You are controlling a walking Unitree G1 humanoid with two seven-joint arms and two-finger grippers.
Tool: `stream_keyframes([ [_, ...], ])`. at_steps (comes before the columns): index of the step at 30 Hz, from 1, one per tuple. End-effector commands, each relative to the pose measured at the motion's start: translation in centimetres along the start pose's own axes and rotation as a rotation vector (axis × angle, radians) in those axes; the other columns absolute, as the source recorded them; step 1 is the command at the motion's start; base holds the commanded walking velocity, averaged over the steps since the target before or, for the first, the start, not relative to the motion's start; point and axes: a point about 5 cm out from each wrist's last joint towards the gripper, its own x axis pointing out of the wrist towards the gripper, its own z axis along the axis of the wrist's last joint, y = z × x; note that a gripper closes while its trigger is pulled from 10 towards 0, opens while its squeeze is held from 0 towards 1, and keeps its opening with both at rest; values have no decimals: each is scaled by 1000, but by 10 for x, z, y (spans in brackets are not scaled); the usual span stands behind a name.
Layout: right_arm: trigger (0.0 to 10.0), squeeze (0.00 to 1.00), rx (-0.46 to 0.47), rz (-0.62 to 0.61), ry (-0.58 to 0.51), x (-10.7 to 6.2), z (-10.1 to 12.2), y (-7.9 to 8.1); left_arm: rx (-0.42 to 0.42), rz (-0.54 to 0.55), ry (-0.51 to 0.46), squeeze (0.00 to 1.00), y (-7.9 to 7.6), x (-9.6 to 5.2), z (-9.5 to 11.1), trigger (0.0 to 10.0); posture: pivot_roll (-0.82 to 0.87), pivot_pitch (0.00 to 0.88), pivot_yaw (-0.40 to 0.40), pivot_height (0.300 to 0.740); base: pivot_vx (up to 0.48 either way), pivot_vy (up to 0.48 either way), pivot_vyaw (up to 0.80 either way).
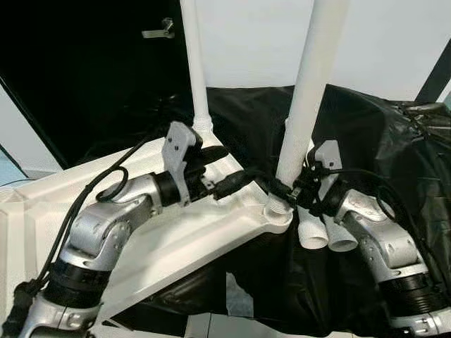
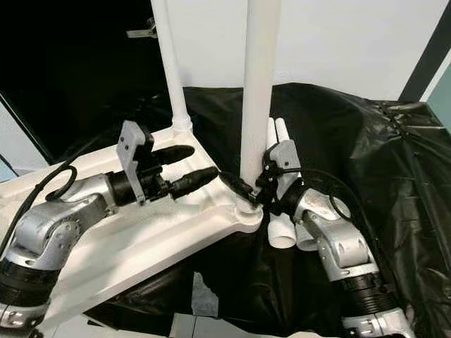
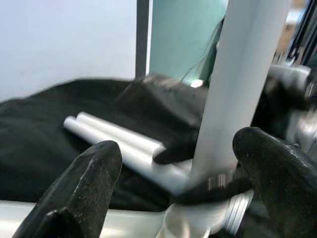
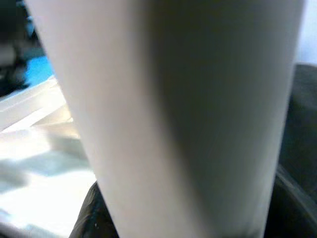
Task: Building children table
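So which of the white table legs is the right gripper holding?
The right gripper grips the near upright leg low at the tabletop's corner socket. The far upright leg and two spare legs on the black sheet are untouched.

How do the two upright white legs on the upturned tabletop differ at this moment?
The near leg stands at the tabletop's front corner socket with the right gripper shut around its base; the far leg stands at the back corner, ungripped. The near leg tilts; the far one looks straighter. The left gripper is open beside the near leg. Both are plain white tubes.
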Motion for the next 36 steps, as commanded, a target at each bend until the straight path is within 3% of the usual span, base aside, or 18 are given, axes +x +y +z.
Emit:
stream_keyframes([
  [1, 10000, 0, -4, 60, 2, 4, 3, 2, 27, -95, -28, 647, -7, 1, 11, 10000, 78, 0, -10, 740, 0, 0, 0],
  [2, 10000, 0, -1, 90, 12, 5, 3, 4, 25, -109, -41, 0, -8, 3, 13, 10000, 78, 0, -10, 740, 0, 0, 0],
  [9, 10000, 0, -5, 195, 43, 15, 2, 10, -6, -242, -99, 0, -22, 12, 26, 10000, 81, 0, -13, 740, 0, 0, 0],
  [22, 10000, 0, -46, 358, 106, 25, -1, 22, 11, -330, -144, 0, -26, 31, 45, 10000, 81, 0, -10, 740, 0, 0, 0],
  [23, 10000, 0, -50, 367, 109, 25, -1, 22, 8, -330, -141, 0, -25, 32, 45, 9333, 81, 0, -10, 740, 0, 0, 0],
  [24, 10000, 0, -51, 372, 110, 26, -1, 23, 0, -329, -136, 0, -24, 32, 45, 5137, 81, 0, -9, 740, 0, 0, 0],
  [25, 10000, 0, -51, 372, 110, 26, -1, 23, 0, -329, -136, 0, -24, 32, 45, 5137, 81, 0, -9, 740, 0, 0, 0],
  [26, 10000, 0, -52, 376, 111, 26, -1, 23, -13, -323, -132, 0, -22, 32, 45, 0, 80, 0, -6, 740, 0, 0, 0],
  [36, 10000, 0, -52, 359, 102, 26, 1, 19, -3, -294, -101, 0, -18, 33, 47, 0, 80, 0, 2, 740, 0, 0, 0],
])
